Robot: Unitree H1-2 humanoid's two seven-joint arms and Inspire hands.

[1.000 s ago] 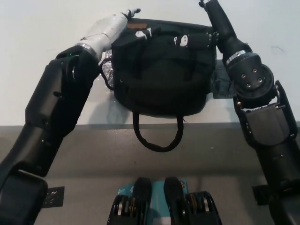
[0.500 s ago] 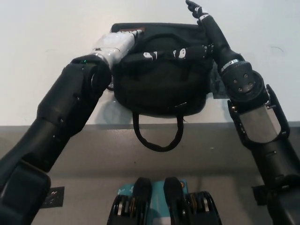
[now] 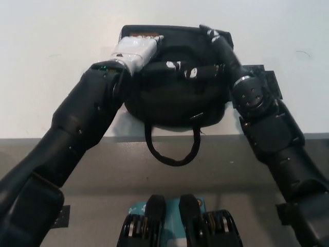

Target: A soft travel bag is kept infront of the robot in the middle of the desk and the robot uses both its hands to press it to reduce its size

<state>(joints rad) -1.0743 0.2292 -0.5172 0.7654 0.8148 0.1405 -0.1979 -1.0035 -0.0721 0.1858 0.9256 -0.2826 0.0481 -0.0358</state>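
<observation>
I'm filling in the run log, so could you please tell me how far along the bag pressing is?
Done: both hands are on top of the black bag, which sits mid-desk with its strap loop hanging over the front edge. In hand: the white left hand bears on the top left, the black right hand on the top right. Left: the bag looks bulged, so more pressing seems needed.

Matt black cloth travel bag (image 3: 177, 98) on smooth white desk (image 3: 51, 67)
</observation>
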